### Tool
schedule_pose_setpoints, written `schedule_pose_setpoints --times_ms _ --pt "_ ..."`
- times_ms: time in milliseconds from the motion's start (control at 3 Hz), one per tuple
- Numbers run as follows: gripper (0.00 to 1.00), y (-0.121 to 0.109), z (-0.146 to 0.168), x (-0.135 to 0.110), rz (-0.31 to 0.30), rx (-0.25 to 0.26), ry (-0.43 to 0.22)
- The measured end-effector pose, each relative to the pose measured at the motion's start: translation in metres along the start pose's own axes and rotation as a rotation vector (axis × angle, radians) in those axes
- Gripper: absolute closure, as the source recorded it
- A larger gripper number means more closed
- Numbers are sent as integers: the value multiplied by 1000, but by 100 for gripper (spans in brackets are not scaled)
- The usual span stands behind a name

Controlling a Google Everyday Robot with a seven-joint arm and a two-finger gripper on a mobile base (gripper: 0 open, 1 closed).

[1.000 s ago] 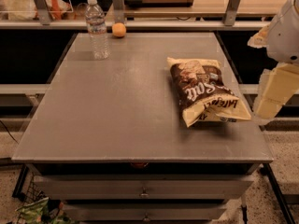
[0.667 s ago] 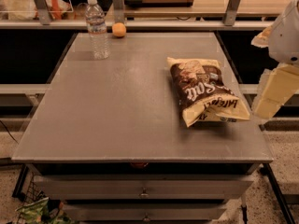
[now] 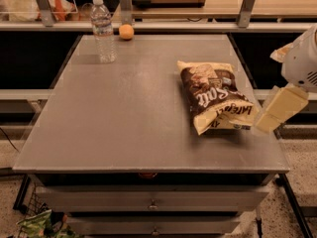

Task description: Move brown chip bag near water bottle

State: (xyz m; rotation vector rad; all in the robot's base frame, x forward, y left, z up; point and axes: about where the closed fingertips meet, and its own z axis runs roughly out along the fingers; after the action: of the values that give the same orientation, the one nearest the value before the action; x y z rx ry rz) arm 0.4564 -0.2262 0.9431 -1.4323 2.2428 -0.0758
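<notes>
The brown chip bag (image 3: 215,95) lies flat on the right side of the grey table (image 3: 138,108), dark brown with white lettering and cream-yellow ends. The water bottle (image 3: 103,29) stands upright at the far left of the table, clear with a white cap. My gripper (image 3: 280,109) hangs at the right edge of the view, just right of the bag's near end and above the table's right edge. It holds nothing that I can see.
A small orange fruit (image 3: 126,31) sits at the table's far edge, right of the bottle. A shelf rail with metal posts (image 3: 247,6) runs behind the table. Drawers (image 3: 153,202) sit below the table's front edge.
The gripper has shifted slightly left toward the bag's near end. The bag, bottle and fruit have not moved.
</notes>
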Motion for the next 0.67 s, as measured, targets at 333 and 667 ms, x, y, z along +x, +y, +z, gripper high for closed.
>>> schedule_pose_setpoints --times_ms 333,667 --pt "0 -4 28 3 31 24 -130" --pt "0 -16 50 -6 6 69 -248"
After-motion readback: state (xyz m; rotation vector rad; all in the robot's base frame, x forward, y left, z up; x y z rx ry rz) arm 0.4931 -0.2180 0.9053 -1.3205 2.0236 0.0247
